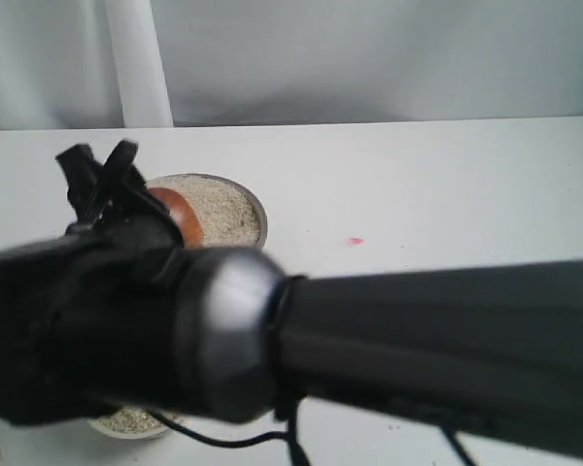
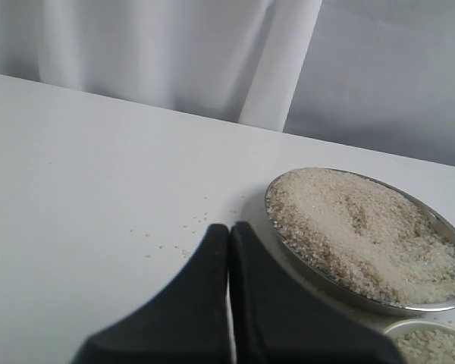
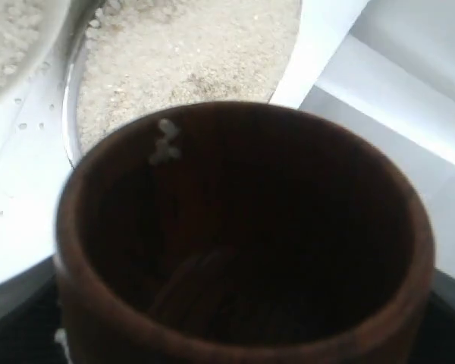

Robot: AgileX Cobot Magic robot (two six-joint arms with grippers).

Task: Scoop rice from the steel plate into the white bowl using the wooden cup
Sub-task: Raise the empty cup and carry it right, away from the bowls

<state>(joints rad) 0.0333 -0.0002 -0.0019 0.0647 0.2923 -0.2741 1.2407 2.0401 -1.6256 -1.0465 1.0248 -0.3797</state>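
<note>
White table (image 2: 91,174) below, we should set the wooden cup (image 3: 235,250), seemingly pinched by the right gripper (image 1: 102,170), down on the table; left gripper (image 2: 229,229) sits pressed together.

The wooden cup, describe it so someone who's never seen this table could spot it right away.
On the white table, find the wide steel plate heaped with rice. At the plate's left side in the exterior view is the wooden cup: small, rounded, reddish-brown, unlike the grey plate and pale rice.

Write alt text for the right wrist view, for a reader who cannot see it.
A wooden cup fills the frame, its dark inside empty but for a few grains stuck to the wall. Beyond it lies a steel plate of rice.
</note>
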